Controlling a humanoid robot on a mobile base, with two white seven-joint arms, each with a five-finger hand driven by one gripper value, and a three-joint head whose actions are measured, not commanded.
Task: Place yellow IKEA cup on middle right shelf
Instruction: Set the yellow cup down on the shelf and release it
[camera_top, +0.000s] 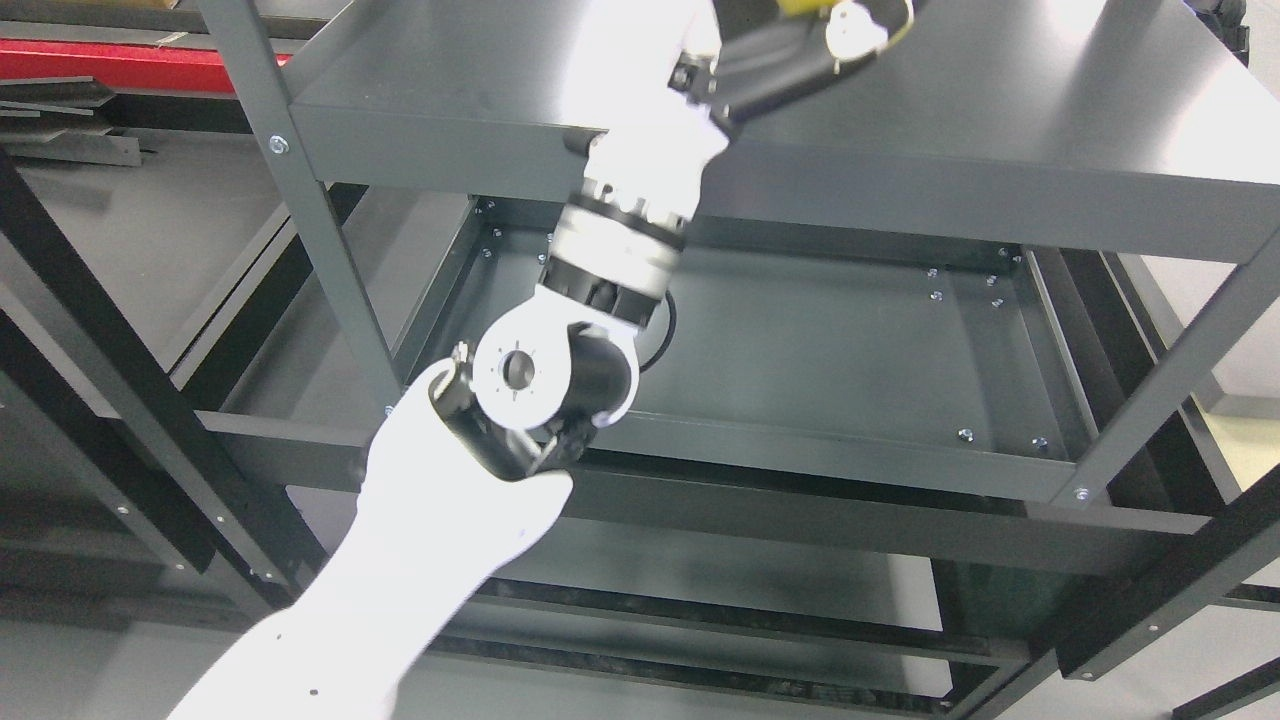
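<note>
While the grey metal shelving unit (960, 150) fills the view, the left arm (430, 530) reaches up over its top board, the left hand (815, 45) cut off at the picture's top edge. A sliver of yellow cup (800, 5) shows there, apparently grasped, though the grip cannot be confirmed. Judging by this, carrying is underway; next comes lowering toward the bare shelf (800, 340) beneath.

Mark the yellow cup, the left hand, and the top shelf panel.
yellow cup (805, 5): head view, sliver at top edge.
left hand (800, 55): head view, black palm.
top shelf panel (1000, 110): head view, bare grey surface.
</note>
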